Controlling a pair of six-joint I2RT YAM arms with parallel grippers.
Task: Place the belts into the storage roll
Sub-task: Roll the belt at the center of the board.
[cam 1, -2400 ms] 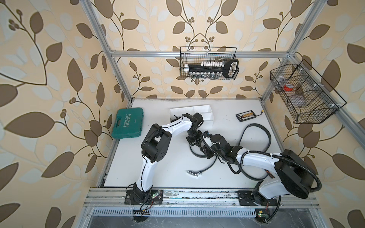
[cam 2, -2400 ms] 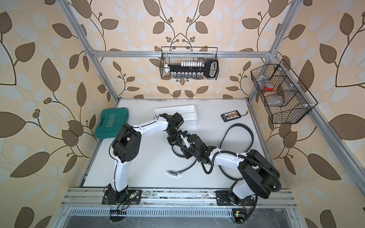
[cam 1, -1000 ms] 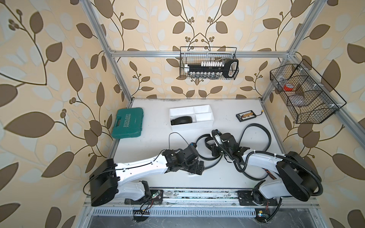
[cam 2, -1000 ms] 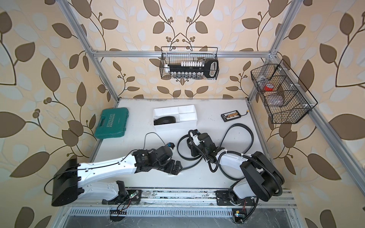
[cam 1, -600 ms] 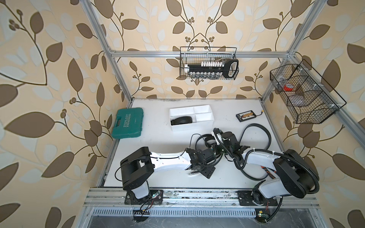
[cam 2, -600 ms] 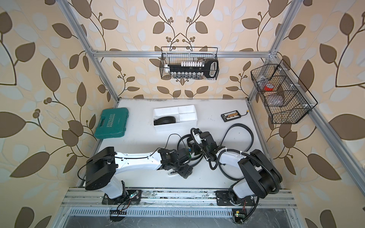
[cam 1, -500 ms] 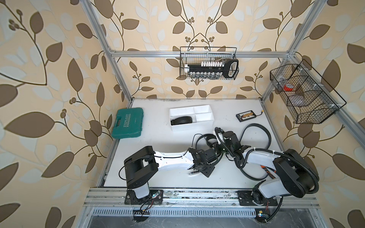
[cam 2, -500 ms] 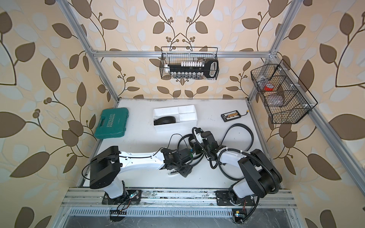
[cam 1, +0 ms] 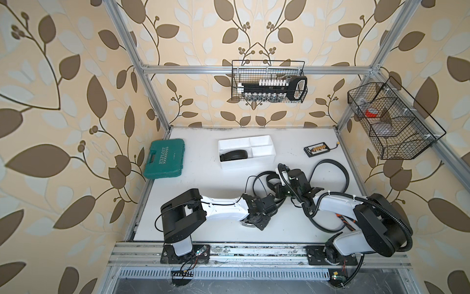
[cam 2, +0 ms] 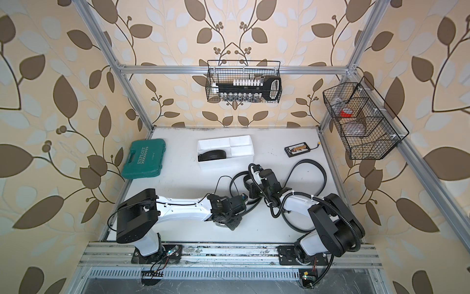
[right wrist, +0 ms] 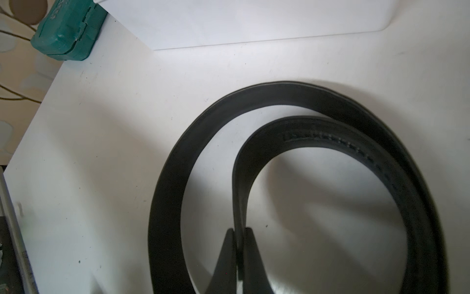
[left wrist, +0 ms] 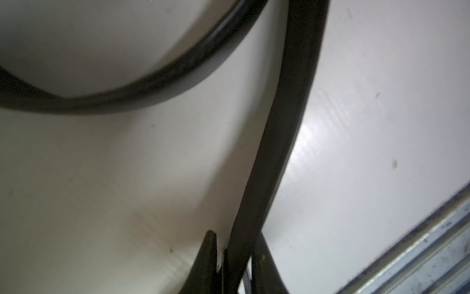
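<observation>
Right wrist view: right gripper point(right wrist: 240, 231) pinches loose belt point(right wrist: 330, 132).
Left wrist view: left gripper point(left wrist: 235, 236) nearly closed around loose belt; thin gap beside one finger; firm grip cannot be told.
Both top views: coiled belt point(cam 1: 233, 154) inside storage roll point(cam 1: 246, 164) at far centre, near-left compartment.

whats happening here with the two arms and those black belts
A coiled belt already lies in the white tray. The right gripper is shut on a loose belt on the table, and the left gripper has a strap, seemingly the same belt, between its jaws; how tightly is unclear. A third belt lies loose near the table's right side.
</observation>
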